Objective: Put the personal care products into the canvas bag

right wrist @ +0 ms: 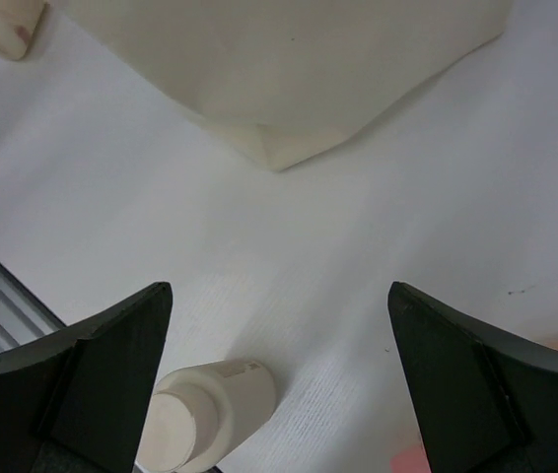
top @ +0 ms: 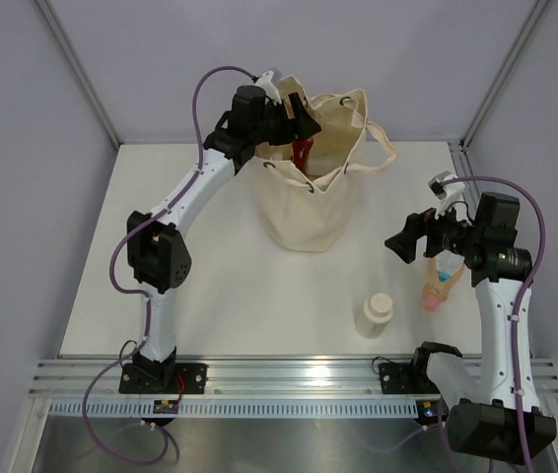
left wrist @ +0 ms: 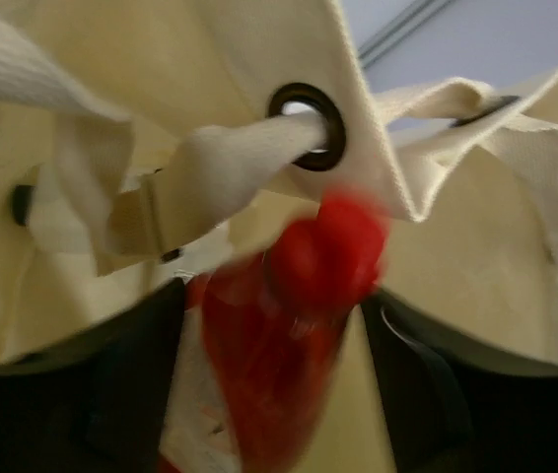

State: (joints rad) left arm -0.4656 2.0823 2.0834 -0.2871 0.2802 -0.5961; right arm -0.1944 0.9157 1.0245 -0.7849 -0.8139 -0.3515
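The flat white table [top: 210, 286] stands in a box of plain grey walls [top: 23, 148], with a silver metal rail [top: 289, 372] along its near edge. The big cream cloth bag [top: 304, 212] stands upright near the back of the table. The left hand [top: 297, 123] is over the bag's open top, with the flat red bottle [top: 302, 156] between its fingers. The bottle looks blurry, so I cannot tell if the hand grips it. The right hand [top: 409, 236] is wide open with nothing in it, above the table. The short cream bottle [top: 375, 315] stands near the front. The clear bottle with pink [top: 440, 286] lies just right of it.
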